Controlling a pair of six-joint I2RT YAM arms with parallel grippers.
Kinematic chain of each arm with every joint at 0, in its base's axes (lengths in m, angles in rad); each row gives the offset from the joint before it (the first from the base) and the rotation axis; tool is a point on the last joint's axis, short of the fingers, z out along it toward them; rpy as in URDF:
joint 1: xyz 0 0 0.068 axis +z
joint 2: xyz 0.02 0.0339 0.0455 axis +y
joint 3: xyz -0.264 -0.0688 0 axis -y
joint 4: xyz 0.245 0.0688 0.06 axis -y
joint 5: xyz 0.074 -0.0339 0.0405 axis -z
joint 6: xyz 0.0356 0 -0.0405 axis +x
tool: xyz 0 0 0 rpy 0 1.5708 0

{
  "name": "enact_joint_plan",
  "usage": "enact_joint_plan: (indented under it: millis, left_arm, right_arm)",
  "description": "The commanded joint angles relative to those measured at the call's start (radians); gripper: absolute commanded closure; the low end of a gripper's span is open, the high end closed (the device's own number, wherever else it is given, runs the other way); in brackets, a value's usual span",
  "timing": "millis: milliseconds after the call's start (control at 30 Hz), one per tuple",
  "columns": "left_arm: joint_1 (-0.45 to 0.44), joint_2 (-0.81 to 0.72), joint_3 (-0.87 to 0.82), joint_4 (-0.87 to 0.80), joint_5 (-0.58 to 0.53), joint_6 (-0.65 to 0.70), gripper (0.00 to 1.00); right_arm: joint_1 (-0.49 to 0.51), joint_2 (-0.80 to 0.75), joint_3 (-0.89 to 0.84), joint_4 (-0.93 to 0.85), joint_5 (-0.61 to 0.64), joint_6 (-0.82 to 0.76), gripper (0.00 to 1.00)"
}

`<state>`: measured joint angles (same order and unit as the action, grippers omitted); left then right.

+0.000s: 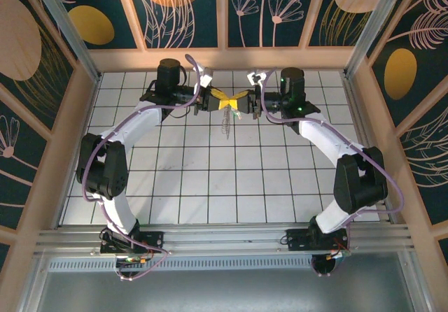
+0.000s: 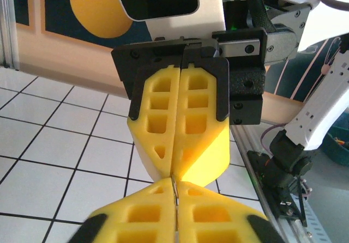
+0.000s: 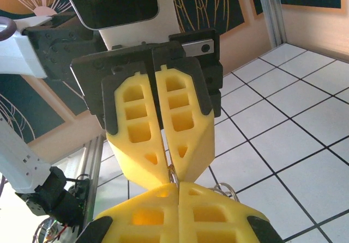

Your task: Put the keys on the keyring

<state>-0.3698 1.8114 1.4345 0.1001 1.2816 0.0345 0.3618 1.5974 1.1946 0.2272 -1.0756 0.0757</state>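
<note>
My two grippers meet tip to tip above the far middle of the table, the left gripper [image 1: 218, 101] coming from the left and the right gripper [image 1: 236, 103] from the right. Both are shut on the keyring. In the right wrist view a thin metal loop of the keyring [image 3: 173, 172] is pinched where my right gripper [image 3: 178, 186] touches the left gripper's fingers [image 3: 142, 145]. In the left wrist view a thin metal edge sits in my left gripper [image 2: 175, 185]. A greyish cluster [image 1: 225, 123] hangs below the fingertips. The green-headed key is barely visible.
White tiled table [image 1: 210, 186] with a wooden rim, an aluminium rail [image 1: 224, 238] along the near edge, and decorated panels behind. More silver ring loops [image 3: 222, 190] peek out beside my right fingers. Both arms arch inward from their bases.
</note>
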Motion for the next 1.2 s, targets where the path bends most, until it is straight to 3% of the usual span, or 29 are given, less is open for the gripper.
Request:
enact_joint_plan:
  millis: [0, 133, 267, 367, 700, 1167]
  left_arm:
    - [-0.012, 0.005, 0.021, -0.023, 0.069, 0.047, 1.00]
    - [-0.012, -0.003, 0.018, -0.025, 0.062, 0.057, 1.00]
    - [-0.012, -0.027, -0.002, 0.022, 0.012, 0.025, 1.00]
    - [-0.012, -0.055, -0.048, 0.158, -0.016, -0.067, 1.00]
    - [-0.014, -0.135, -0.161, 0.457, -0.070, -0.262, 1.00]
    - [-0.020, -0.147, -0.163, 0.463, -0.053, -0.275, 1.00]
  right_arm:
    - [0.006, 0.005, 0.040, 0.035, 0.000, -0.010, 1.00]
    - [0.004, -0.001, 0.039, 0.037, 0.017, -0.004, 1.00]
    - [-0.021, -0.033, 0.003, 0.079, 0.028, 0.030, 0.71]
    - [-0.052, -0.080, -0.059, 0.153, 0.027, 0.077, 0.63]
    - [-0.074, -0.153, -0.213, 0.299, 0.019, 0.158, 0.59]
    - [-0.018, -0.109, -0.214, 0.375, -0.003, 0.187, 0.55]
